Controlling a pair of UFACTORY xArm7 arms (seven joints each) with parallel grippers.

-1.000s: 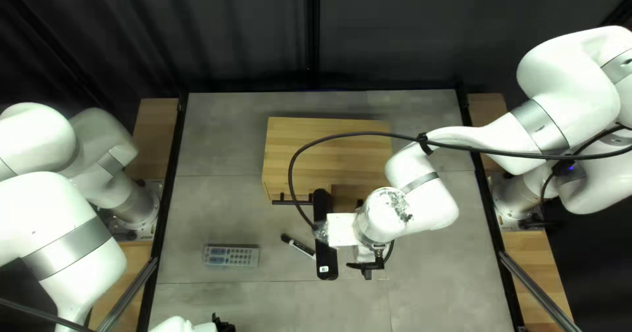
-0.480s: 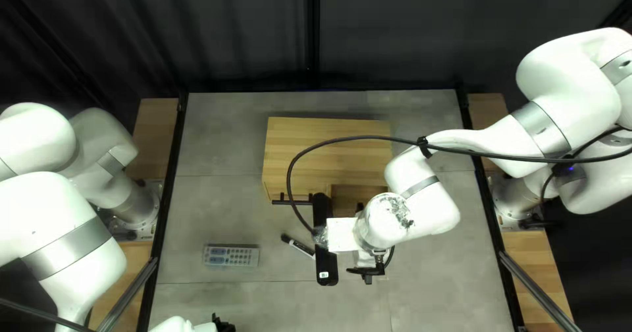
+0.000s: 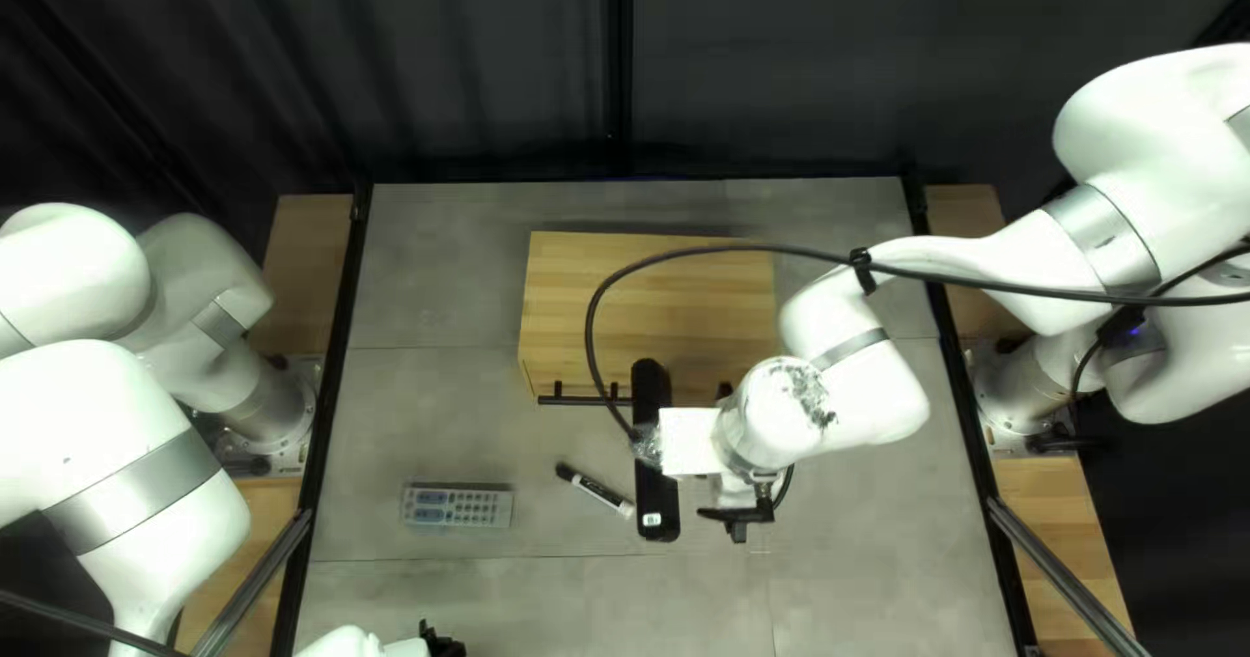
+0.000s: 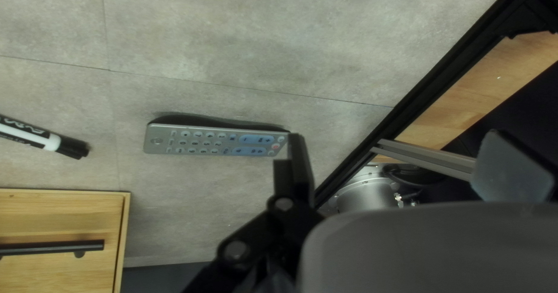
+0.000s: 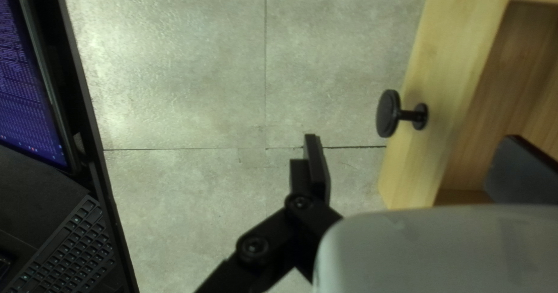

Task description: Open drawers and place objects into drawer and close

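At the bottom of the top left view is my left gripper (image 3: pixel 443 644); my right gripper (image 3: pixel 742 514) is by the wooden cabinet's (image 3: pixel 625 306) front, partly hidden by its arm. In the left wrist view my left gripper (image 4: pixel 395 153) is open and empty, with the grey remote (image 4: pixel 215 141) beyond one fingertip. The black-and-white marker (image 4: pixel 40 139) lies farther off. My right gripper (image 5: pixel 414 153) is open in its wrist view, the black knob (image 5: pixel 388 113) of the open drawer (image 5: pixel 442 90) ahead, between the lines of its fingers. One finger overlaps the drawer's interior.
A black bar handle (image 3: pixel 567 401) is on the cabinet's front left. The black cable (image 3: pixel 729 248) of my right arm loops over the cabinet. A laptop screen (image 5: pixel 35 84) and keyboard (image 5: pixel 70 252) are beyond the table's near edge. Metal rails (image 3: pixel 1061 579) flank the table.
My right arm has shifted toward the table's far side and slightly right. The drawer's brown interior, visible beside it earlier, does not show in the top left view now. My left arm has not moved.
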